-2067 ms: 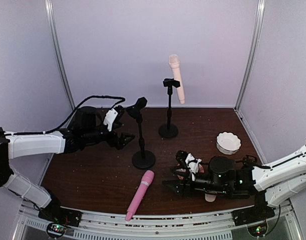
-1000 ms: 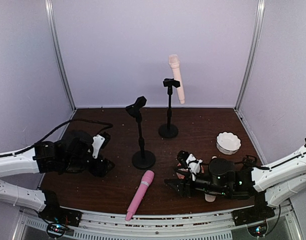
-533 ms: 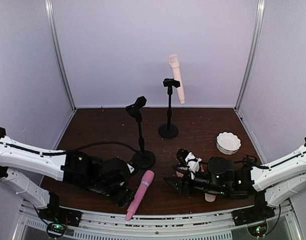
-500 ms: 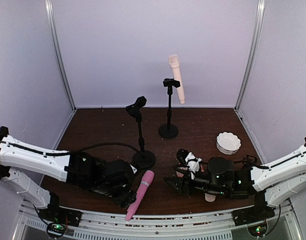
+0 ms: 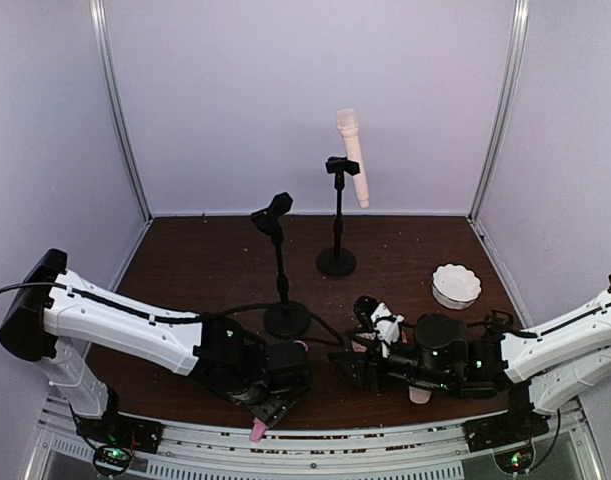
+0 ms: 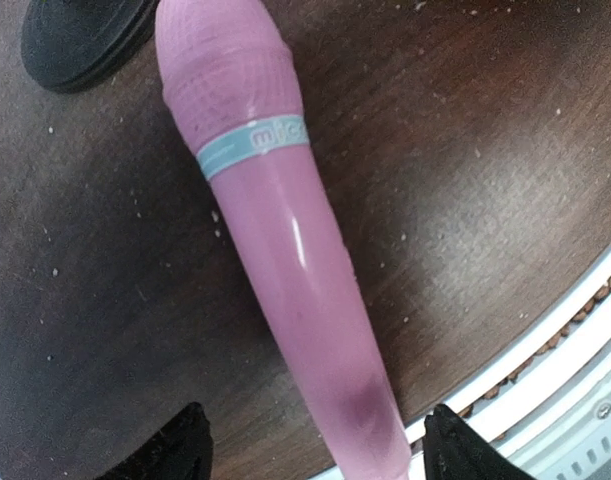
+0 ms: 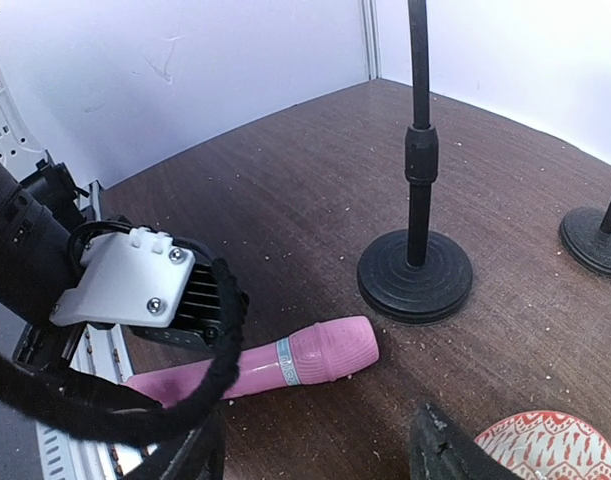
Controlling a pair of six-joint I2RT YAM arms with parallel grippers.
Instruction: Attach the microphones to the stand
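The pink microphone [image 6: 285, 260] lies flat near the table's front edge, head toward the near stand's base [image 6: 80, 40]. My left gripper [image 6: 320, 452] hovers over its handle end, open, one finger on each side without touching. From above, the left gripper [image 5: 268, 408] covers most of the pink microphone [image 5: 256, 431]. The right gripper [image 7: 315, 455] is open and holds nothing; the pink microphone [image 7: 315, 360] lies ahead of it. A peach microphone [image 5: 352, 155] sits clipped in the back stand [image 5: 337, 215]. The near stand [image 5: 279, 262] holds nothing. A peach end [image 5: 418, 396] shows under the right arm.
A white bowl [image 5: 456, 285] sits at the right. A red-patterned dish [image 7: 555, 445] lies by my right gripper's finger. The metal front rail [image 6: 575, 400] runs just past the pink microphone's tail. The left arm's cable [image 7: 200, 370] hangs across the right wrist view.
The left arm has swung from the table's left side to the front and settled over the pink microphone, its jaws narrowing. The right arm has barely moved.
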